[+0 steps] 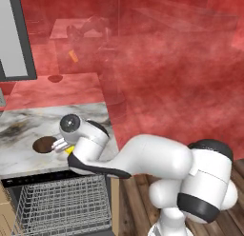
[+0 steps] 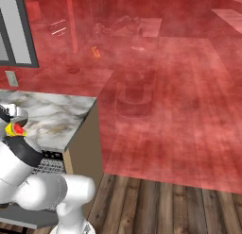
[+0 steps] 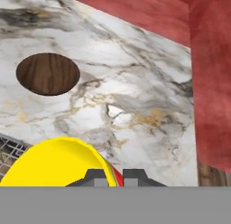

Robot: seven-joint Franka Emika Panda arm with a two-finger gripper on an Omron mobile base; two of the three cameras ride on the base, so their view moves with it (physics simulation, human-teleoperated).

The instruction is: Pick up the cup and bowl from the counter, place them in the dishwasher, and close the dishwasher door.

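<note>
The claw [image 3: 115,177] is pinched tight on the rim of the yellow cup [image 3: 56,162], well above the marble surface [image 3: 149,96] near its front edge, so the first pickup looks done; the brown bowl [image 1: 44,144] sits close by, untouched, and the dishwasher [image 1: 62,201] rack below waits open and empty, door unclosed

arm: reaching forward-left, high | gripper [image 3: 115,177]: clamped, loaded
</note>
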